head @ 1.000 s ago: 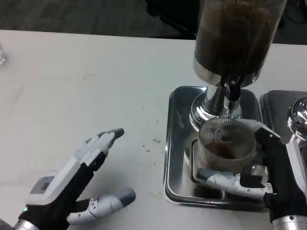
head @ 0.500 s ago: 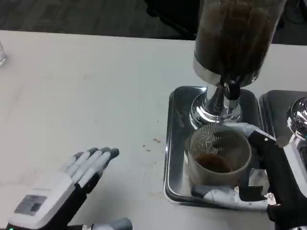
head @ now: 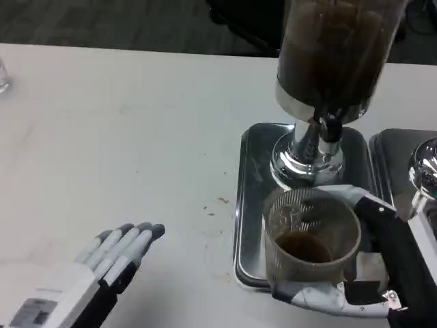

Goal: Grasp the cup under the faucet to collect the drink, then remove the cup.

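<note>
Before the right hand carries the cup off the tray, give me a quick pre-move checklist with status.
1. Right hand holds the clear ribbed plastic cup: ok.
2. Cup holds brown drink: ok.
3. Cup upright: ok.
4. Cup out from under the black faucet spout of the brown-filled dispenser: ok.
5. Faucet not dripping: cannot tell.
6. Left hand open above the white table, apart from the steel drip tray: ok.

No legible text, label, brand or number on anything
</note>
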You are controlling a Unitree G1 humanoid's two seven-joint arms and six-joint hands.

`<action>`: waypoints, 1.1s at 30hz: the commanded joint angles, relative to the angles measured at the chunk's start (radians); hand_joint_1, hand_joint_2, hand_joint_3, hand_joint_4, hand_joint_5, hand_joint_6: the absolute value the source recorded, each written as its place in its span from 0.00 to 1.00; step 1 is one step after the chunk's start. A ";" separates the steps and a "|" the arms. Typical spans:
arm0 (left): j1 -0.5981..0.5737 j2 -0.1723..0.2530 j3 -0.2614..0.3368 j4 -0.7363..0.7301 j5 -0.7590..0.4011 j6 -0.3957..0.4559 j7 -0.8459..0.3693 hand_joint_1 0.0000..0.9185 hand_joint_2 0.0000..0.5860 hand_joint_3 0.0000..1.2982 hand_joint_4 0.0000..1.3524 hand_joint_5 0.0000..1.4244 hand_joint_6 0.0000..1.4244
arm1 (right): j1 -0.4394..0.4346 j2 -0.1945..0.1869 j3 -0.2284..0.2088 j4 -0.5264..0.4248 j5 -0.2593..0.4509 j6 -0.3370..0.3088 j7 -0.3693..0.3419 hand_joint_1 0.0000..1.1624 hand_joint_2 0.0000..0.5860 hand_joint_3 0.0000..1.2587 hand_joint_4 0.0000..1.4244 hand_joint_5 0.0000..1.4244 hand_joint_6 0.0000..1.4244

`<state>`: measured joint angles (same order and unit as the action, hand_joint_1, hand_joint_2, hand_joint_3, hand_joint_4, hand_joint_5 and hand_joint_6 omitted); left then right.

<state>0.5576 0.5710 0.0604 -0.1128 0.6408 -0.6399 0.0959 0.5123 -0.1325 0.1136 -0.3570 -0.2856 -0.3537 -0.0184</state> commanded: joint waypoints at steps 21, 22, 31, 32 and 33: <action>0.031 -0.043 0.002 -0.106 0.051 0.049 0.005 0.00 0.21 0.00 0.00 0.00 0.00 | 0.073 -0.009 -0.039 -0.088 0.055 -0.022 0.020 0.92 0.20 0.67 0.64 0.69 0.89; 0.033 -0.044 0.001 -0.109 0.054 0.049 0.006 0.00 0.21 0.00 0.00 0.00 0.00 | 0.074 -0.010 -0.039 -0.090 0.054 -0.021 0.020 0.92 0.20 0.67 0.64 0.69 0.89; 0.045 -0.056 -0.003 -0.123 0.067 0.055 0.008 0.00 0.22 0.00 0.00 0.00 0.00 | 0.091 -0.007 -0.042 -0.110 0.058 -0.013 0.022 0.92 0.20 0.67 0.64 0.69 0.89; 0.044 -0.057 -0.003 -0.123 0.068 0.056 0.009 0.00 0.22 0.00 0.00 0.00 0.00 | 0.092 -0.006 -0.043 -0.110 0.058 -0.012 0.021 0.92 0.20 0.67 0.64 0.69 0.89; 0.043 -0.058 -0.002 -0.123 0.069 0.057 0.009 0.00 0.22 0.00 0.00 0.00 0.00 | 0.093 -0.004 -0.043 -0.111 0.058 -0.012 0.020 0.92 0.20 0.67 0.64 0.69 0.89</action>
<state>0.5928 0.5174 0.0596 -0.2244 0.7006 -0.5893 0.0967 0.6031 -0.1460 0.0768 -0.4367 -0.2490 -0.3547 0.0059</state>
